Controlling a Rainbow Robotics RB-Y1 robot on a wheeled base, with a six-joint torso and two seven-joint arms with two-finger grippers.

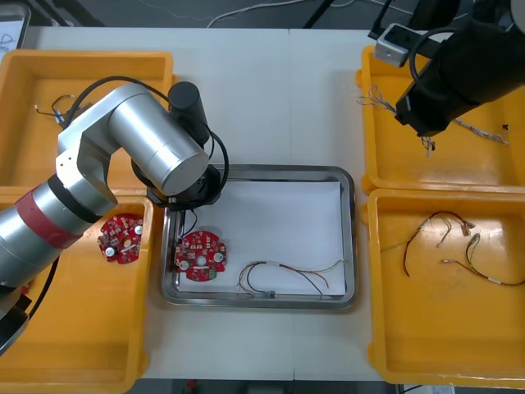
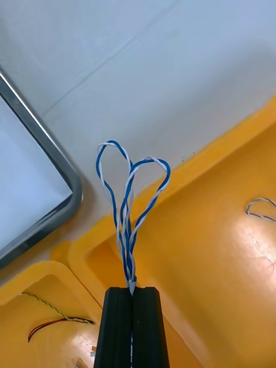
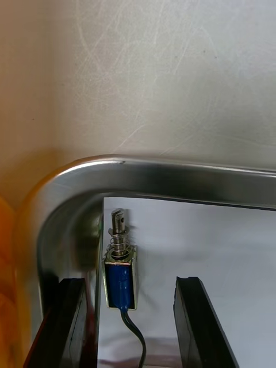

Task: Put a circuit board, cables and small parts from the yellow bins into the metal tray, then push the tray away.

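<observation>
My left gripper is open over the near-left... far left corner of the metal tray, its arm covering that corner in the front view. A small metal part with a blue body and a black lead lies on the white lining between the fingers, free of both. A round red circuit board and a red and yellow cable lie in the tray. My right gripper is shut on a twisted blue and white cable, held above the far right yellow bin.
A second circuit board lies in the near left bin. The near right bin holds red and yellow cables. More blue and white cable lies in the far right bin. The far left bin holds a cable.
</observation>
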